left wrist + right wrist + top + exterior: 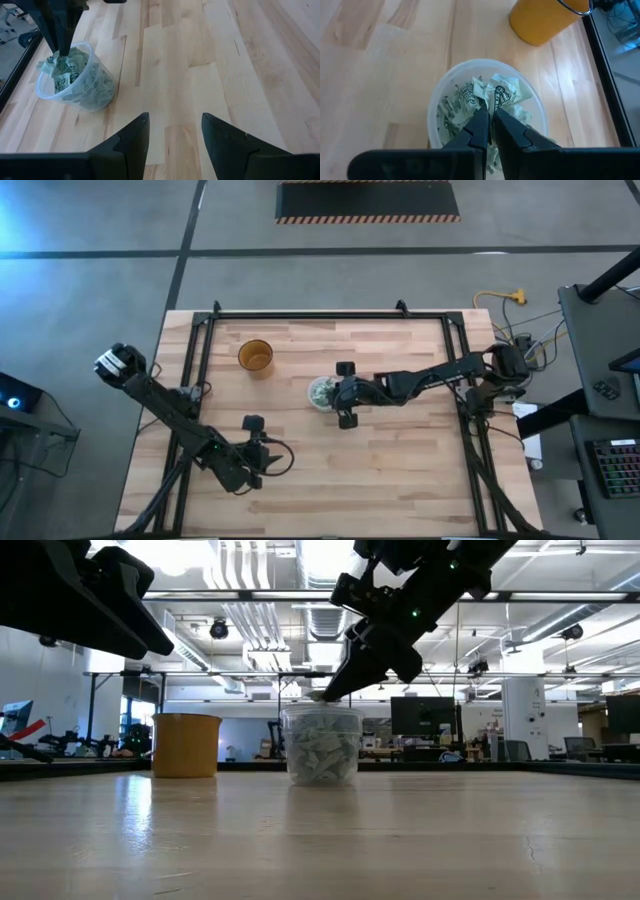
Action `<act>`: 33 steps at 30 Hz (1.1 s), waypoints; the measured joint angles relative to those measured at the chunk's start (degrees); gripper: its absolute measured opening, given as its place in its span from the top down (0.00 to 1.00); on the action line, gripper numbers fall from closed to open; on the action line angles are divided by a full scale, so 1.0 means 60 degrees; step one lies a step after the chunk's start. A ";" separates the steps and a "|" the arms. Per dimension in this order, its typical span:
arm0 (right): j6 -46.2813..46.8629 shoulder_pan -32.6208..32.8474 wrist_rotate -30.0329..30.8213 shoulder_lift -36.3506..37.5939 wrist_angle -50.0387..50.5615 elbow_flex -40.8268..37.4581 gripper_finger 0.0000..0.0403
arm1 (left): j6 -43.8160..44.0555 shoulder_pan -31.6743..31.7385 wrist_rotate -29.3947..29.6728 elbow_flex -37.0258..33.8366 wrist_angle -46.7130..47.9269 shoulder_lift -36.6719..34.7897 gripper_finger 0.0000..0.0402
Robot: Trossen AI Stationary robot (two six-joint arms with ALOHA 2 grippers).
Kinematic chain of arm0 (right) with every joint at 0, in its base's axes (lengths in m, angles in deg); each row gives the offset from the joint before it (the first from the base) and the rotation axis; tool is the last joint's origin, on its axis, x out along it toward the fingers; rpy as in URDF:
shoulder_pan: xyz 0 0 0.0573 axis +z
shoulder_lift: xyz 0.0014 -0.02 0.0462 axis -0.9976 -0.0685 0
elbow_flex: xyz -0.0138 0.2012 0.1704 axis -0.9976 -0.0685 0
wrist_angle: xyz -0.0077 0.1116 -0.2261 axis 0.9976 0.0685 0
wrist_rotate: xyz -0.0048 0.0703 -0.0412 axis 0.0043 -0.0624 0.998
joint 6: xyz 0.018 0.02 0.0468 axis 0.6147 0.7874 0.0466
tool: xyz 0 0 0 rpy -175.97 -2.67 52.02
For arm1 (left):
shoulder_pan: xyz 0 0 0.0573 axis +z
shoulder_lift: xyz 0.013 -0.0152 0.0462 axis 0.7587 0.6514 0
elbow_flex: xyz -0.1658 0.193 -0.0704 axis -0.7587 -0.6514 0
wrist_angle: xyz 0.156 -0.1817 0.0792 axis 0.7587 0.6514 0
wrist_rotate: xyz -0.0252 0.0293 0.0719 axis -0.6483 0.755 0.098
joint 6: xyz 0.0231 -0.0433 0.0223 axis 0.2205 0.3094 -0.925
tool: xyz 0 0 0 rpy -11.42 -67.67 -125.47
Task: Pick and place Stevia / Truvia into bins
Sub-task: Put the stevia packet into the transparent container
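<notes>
We find the right gripper (489,120) lowered into the mouth of the clear cup (437,100), which stands near the middle of the desk (400,470). Its jaws are almost shut, with only a thin slit between them, tips pressed among the sweetener packets (502,95) heaped to the rim. We cannot tell whether a packet is pinched between the tips. All packets we can see lie in this 1 cup; none shows on the bare desk. An amber cup (256,356) stands apart from it, toward the far left.

The left gripper (172,135) waits low over the near-left part of the desk, jaws spread and holding nothing.

We judge the step in hand to be a picking from the cup. The next move calls for spreading the jaws, then closing them on a packet without tipping the cup
</notes>
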 joint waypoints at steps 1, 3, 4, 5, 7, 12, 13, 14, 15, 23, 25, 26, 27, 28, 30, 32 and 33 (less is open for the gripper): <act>0.0000 -0.0030 -0.0030 -0.0003 -0.0096 -0.0058 0.96 | 0.0000 0.0003 0.0000 0.0000 0.0000 0.0000 0.59; 0.0000 -0.0082 -0.0047 -0.0004 -0.0181 -0.0147 0.96 | 0.0000 0.0001 0.0000 0.0000 0.0004 0.0000 0.59; 0.0000 -0.0107 -0.0060 -0.0004 -0.0187 -0.0172 0.96 | 0.0000 -0.0001 0.0000 0.0000 0.0004 0.0000 0.59; 0.0000 -0.0140 -0.0158 -0.0004 -0.0203 -0.0205 0.96 | 0.0000 -0.0001 0.0000 0.0000 0.0005 0.0000 0.59; 0.0035 -0.0206 -0.0475 -0.0005 -0.0202 -0.0229 0.96 | 0.0000 0.0003 0.0000 0.0000 0.0004 0.0000 0.59; 0.0310 -0.0324 -0.1020 -0.0011 -0.0535 -0.0317 0.96 | 0.0003 0.0003 0.0000 0.0000 0.0007 0.0000 0.59; 0.0316 -0.0338 -0.1023 -0.0011 -0.0571 -0.0340 0.96 | 0.0004 0.0003 0.0000 0.0000 0.0007 0.0000 0.59; 0.0320 -0.0342 -0.1024 -0.0011 -0.0589 -0.0352 0.96 | 0.0004 -0.0001 0.0000 0.0000 0.0007 0.0000 0.59; 0.0321 -0.0342 -0.1024 -0.0011 -0.0593 -0.0356 0.96 | 0.0004 -0.0001 0.0000 0.0000 0.0007 0.0000 0.59; 0.0505 -0.0361 -0.1049 -0.0015 -0.0601 -0.0401 0.96 | 0.0004 -0.0001 0.0000 0.0000 0.0007 0.0000 0.59; 0.0551 -0.0361 -0.1045 -0.0015 -0.0598 -0.0412 0.96 | 0.0004 0.0000 0.0000 -0.0001 0.0007 0.0000 0.59; 0.0565 -0.0361 -0.1045 -0.0015 -0.0601 -0.0415 0.96 | 0.0004 0.0002 0.0000 -0.0004 0.0007 0.0000 0.59; 0.0572 -0.0361 -0.1045 -0.0015 -0.0608 -0.0419 0.95 | 0.0004 0.0000 0.0000 -0.0008 0.0007 0.0000 0.59; 0.0573 -0.0361 -0.1045 -0.0015 -0.0608 -0.0422 0.94 | 0.0007 -0.0001 0.0000 -0.0015 0.0007 0.0000 0.59; 0.0572 -0.0361 -0.1045 -0.0015 -0.0612 -0.0422 0.92 | 0.0007 -0.0001 0.0000 -0.0027 0.0011 0.0000 0.59; 0.0572 -0.0361 -0.1045 -0.0015 -0.0615 -0.0422 0.88 | 0.0007 -0.0001 0.0000 -0.0047 0.0007 0.0000 0.59; 0.0572 -0.0361 -0.1042 -0.0015 -0.0615 -0.0422 0.85 | 0.0007 -0.0001 0.0000 -0.0061 0.0007 0.0000 0.59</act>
